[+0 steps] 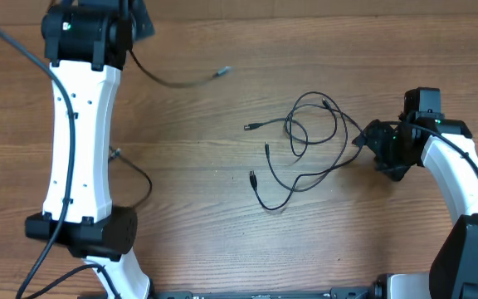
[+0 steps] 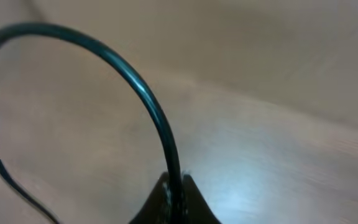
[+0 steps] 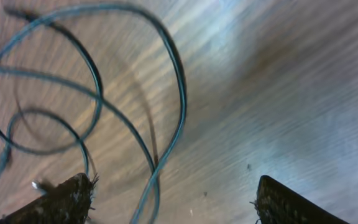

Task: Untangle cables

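Note:
A loose tangle of thin black cables (image 1: 305,141) lies on the wooden table right of centre, with several plug tips pointing left. My left gripper (image 1: 133,37), at the far left, is shut on a separate black cable (image 1: 181,81) whose plug tip lies to its right. The left wrist view shows the jaws (image 2: 176,199) pinching that cable (image 2: 148,99), which arcs up and left. My right gripper (image 1: 370,143) is open at the tangle's right end. In the right wrist view, cable loops (image 3: 135,124) run between its spread fingers (image 3: 176,202) without being held.
The other end of the cable in my left gripper hangs next to my left arm (image 1: 81,133). The thicker black arm wire (image 1: 23,50) runs along the left side. My right arm (image 1: 463,174) fills the right edge.

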`<act>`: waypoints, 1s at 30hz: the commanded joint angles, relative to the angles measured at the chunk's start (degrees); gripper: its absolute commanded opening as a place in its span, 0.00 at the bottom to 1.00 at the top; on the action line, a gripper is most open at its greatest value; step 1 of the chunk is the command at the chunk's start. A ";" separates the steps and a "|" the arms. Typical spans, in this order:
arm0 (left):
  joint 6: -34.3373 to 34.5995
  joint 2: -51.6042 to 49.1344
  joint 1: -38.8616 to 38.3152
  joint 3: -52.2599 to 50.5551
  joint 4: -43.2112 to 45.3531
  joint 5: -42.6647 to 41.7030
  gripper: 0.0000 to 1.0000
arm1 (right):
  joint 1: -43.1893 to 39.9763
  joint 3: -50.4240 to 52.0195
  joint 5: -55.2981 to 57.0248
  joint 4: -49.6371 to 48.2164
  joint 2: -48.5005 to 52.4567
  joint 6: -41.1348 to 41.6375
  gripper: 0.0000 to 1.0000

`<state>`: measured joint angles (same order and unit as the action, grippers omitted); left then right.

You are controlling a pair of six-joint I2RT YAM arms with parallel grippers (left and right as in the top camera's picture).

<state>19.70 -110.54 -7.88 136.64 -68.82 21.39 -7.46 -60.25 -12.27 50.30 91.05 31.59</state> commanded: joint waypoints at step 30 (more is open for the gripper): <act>17.55 -10.60 22.01 -4.11 -19.34 -10.75 1.00 | 12.92 0.28 -7.08 -9.07 -0.15 5.92 1.00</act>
<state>36.21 -123.22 14.61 131.72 -87.64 13.41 5.34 -60.20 -19.92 41.32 91.05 37.08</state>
